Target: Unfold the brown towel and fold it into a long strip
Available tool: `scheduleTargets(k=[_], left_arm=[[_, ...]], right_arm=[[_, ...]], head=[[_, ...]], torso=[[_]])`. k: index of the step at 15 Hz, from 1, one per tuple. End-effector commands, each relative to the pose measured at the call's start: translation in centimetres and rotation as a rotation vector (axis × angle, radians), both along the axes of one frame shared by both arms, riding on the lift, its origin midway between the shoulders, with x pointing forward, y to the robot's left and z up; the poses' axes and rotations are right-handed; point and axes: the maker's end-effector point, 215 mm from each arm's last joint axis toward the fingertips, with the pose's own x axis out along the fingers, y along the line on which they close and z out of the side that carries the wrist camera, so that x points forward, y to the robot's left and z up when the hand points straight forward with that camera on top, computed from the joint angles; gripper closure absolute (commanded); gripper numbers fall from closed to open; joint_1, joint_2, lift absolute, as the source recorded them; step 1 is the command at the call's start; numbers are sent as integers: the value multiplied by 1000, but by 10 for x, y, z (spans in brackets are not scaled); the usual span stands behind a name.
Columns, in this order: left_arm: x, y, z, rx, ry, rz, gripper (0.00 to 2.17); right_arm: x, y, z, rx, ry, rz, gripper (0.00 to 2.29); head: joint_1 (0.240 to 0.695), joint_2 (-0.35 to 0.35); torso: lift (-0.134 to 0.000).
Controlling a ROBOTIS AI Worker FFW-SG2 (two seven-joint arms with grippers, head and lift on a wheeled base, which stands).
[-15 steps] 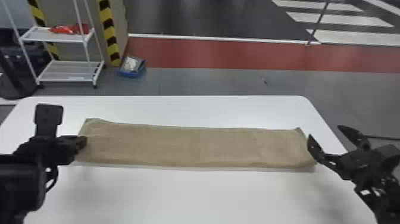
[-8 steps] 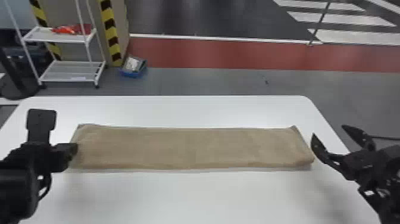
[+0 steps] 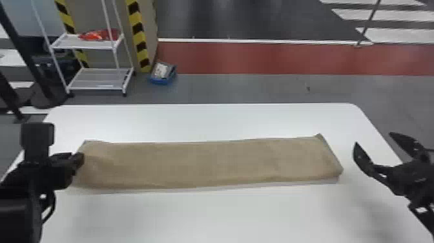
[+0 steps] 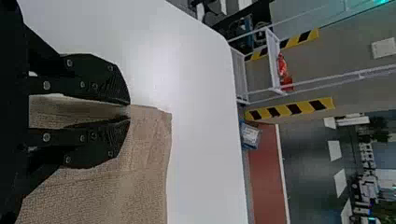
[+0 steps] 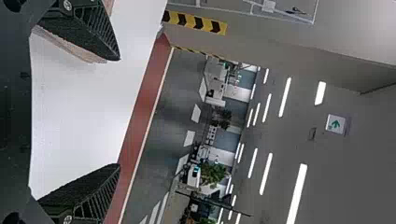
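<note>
The brown towel (image 3: 210, 164) lies as a long flat strip across the white table, its right end slightly slanted. At its left end, the left gripper (image 3: 80, 160) is shut on the towel's edge. In the left wrist view, the left gripper (image 4: 129, 111) has its tips nearly together with a ridge of towel (image 4: 144, 163) between the fingers. Just off the strip's right end is the right gripper (image 3: 373, 139), open and apart from the cloth. In the right wrist view, the right gripper (image 5: 119, 112) has widely spread fingers, with a bit of towel (image 5: 70, 49) beyond one of them.
The white table (image 3: 206, 216) has rounded far corners. On the floor behind stand a white wire shelf (image 3: 97, 77) holding a red item, a pillar with yellow-black stripes (image 3: 139, 35) and a blue bin (image 3: 163, 79).
The left gripper has moved left and slightly toward the robot with the towel's left end. The towel's right end has turned a little away from the robot. The right gripper has barely moved.
</note>
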Motion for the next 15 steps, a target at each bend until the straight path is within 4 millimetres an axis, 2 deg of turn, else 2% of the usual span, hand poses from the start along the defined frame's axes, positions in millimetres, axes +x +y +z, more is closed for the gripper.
scheduleTargets(k=[1,4,8,11,13,15], left_arm=[[11,-5,22,27,-99,-33,-2],[20,-16,66,53,-264,-27,33],[1,-48,80,-14,-313,-51,36],[-24,-84,108,-46,-452,-80,36],[-35,-108,123,-61,-538,-108,36],[-41,-134,122,-81,-566,-130,43]], right_arm=[[0,10,9,2,-7,11,66],[-7,20,8,35,55,50,66],[-15,39,21,69,73,83,70],[-36,59,48,128,15,87,76],[-49,81,47,202,36,92,83],[-58,118,48,234,39,118,83]], head=[[695,-19],[695,-9],[695,-8],[695,-25],[695,-37],[695,-46]], torso=[[-121],[-121],[-121],[-121],[-121],[-121]])
